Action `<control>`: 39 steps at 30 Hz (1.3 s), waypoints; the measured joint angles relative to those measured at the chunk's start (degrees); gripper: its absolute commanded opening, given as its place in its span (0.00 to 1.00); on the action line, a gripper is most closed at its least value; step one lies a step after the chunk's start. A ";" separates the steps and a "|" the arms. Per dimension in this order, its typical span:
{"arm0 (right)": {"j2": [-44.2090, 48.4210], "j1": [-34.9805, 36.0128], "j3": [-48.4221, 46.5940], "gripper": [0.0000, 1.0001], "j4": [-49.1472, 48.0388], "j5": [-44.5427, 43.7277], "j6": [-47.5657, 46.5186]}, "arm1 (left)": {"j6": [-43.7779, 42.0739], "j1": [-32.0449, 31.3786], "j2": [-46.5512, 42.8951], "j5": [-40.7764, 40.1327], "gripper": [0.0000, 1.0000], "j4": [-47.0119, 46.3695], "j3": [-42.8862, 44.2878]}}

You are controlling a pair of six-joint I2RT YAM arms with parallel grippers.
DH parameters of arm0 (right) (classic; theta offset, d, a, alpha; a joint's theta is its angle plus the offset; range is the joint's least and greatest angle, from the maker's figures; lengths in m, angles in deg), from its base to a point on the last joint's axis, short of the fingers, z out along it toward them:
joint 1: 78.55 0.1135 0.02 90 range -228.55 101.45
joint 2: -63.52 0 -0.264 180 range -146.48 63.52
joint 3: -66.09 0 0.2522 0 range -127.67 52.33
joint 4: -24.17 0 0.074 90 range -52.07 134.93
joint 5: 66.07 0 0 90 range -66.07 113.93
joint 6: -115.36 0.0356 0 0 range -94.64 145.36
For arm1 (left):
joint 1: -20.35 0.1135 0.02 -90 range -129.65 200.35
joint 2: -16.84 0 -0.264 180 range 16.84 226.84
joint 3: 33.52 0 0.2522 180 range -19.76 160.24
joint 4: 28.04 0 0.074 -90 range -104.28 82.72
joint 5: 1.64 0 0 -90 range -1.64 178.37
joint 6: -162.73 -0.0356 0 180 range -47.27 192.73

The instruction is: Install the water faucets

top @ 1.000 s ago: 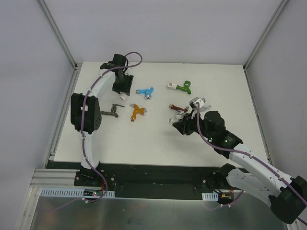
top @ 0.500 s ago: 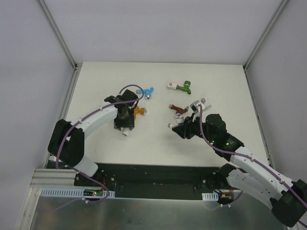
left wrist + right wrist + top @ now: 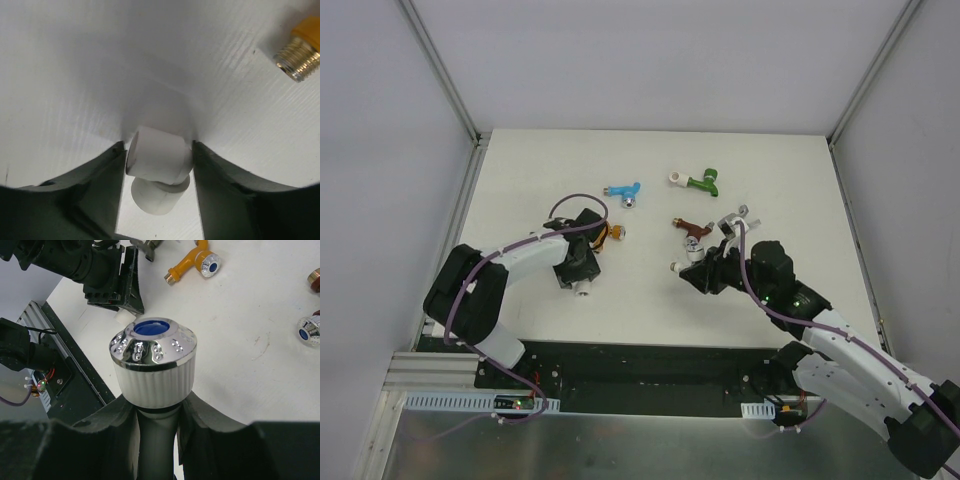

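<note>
My left gripper [image 3: 582,274] is opening around a short white pipe fitting [image 3: 160,155] low over the table, just left of the orange faucet [image 3: 608,235], whose threaded end [image 3: 298,61] shows in the left wrist view. My right gripper [image 3: 694,270] is shut on the stem of the white faucet [image 3: 152,365], with its ribbed knob and chrome top pointing up. The blue faucet [image 3: 625,192], green faucet [image 3: 701,183] and brown faucet [image 3: 691,227] lie on the table. The grey faucet [image 3: 150,246] shows only at the frame edge, behind the left arm.
The white table [image 3: 650,300] ends at a black front strip [image 3: 650,365] where both arm bases sit. Grey walls with metal posts close in the left, right and back sides. The brown faucet's chrome end [image 3: 307,333] lies just behind my right gripper.
My left arm swung toward the front with the pipe fitting, covering the grey faucet. My right gripper drifted slightly nearer with the white faucet.
</note>
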 measured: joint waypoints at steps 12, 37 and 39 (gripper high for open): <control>0.79 0.00 0.00 0.00 0.48 -0.26 -0.07 | 10.08 -1.09 -5.64 3.04 0.88 -4.63 -6.32; 2.80 0.00 0.96 0.00 0.74 -1.38 -0.35 | 1.75 -8.28 -8.76 5.99 0.90 -7.15 5.55; 2.80 0.00 0.96 0.00 0.74 -1.38 -0.48 | -0.63 -5.88 -11.19 6.54 0.88 -6.88 5.27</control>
